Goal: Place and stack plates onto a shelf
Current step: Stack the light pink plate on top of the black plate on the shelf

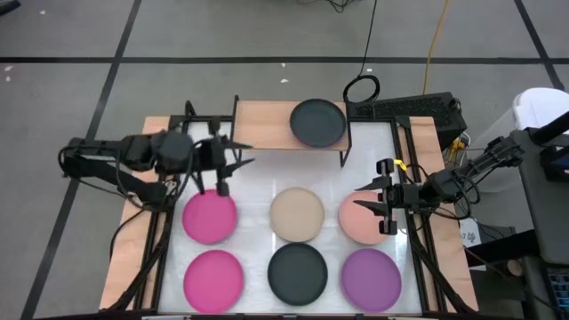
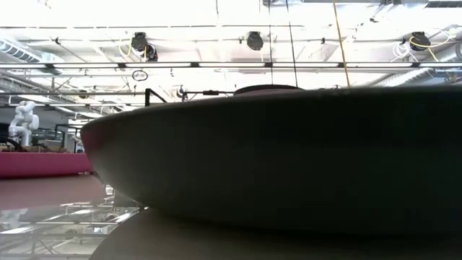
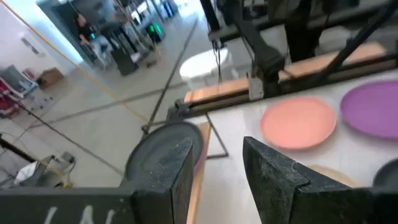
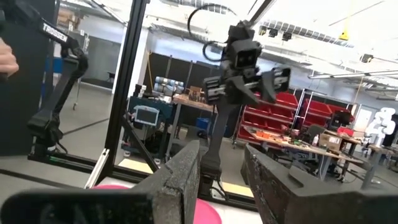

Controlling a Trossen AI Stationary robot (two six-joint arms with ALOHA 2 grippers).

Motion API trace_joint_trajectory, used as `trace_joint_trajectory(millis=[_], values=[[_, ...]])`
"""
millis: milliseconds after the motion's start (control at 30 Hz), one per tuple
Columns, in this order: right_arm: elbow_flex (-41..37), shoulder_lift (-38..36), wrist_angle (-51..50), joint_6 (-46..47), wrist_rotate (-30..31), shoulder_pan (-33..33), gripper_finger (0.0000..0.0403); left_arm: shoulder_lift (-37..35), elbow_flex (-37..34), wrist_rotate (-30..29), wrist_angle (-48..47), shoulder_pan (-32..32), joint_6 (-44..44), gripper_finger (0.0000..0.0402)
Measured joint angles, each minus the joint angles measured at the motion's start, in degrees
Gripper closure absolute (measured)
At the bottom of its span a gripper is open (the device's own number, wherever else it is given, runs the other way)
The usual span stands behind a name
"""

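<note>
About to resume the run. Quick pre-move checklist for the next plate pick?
1. Left gripper open and empty: ok.
2. Right gripper open and empty, high above the table: ok.
3. Shelf has free space left of the black plate on the shelf: ok.
4. Six plates lie apart on the table, none overlapping: ok.
5. Low view usable: not ok, the front black plate fills it.

light: bright overhead ceiling lamps | glare: you get sheen on the white worktop (image 1: 258, 191) | blur: left wrist view soft; low view's near black plate (image 2: 289, 159) unfocused, dark
</note>
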Motion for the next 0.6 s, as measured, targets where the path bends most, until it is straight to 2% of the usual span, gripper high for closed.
trace_joint_trajectory(millis=[133,333,467,600], values=[[0.00,0.15,-0.24,1.27,0.32,-0.02,0.0291,-6.55,-14.23,-0.54,13.24,-3.17,-2.40,0.0257],[0.00,0.73,-0.52,2.07,6.40,-0.07,0.0291,-11.61,-31.51,-1.01,34.62,-5.92,-3.72,0.0257],[0.72,1.29,-2.18,2.07,6.51,-0.21,0.0291,-11.73,-38.61,-1.01,45.70,-6.33,-4.72,0.0257],[4.94,2.40,-12.46,6.02,10.86,-0.95,0.0291,-11.72,-42.47,-1.01,51.58,-6.31,-5.20,0.0257]])
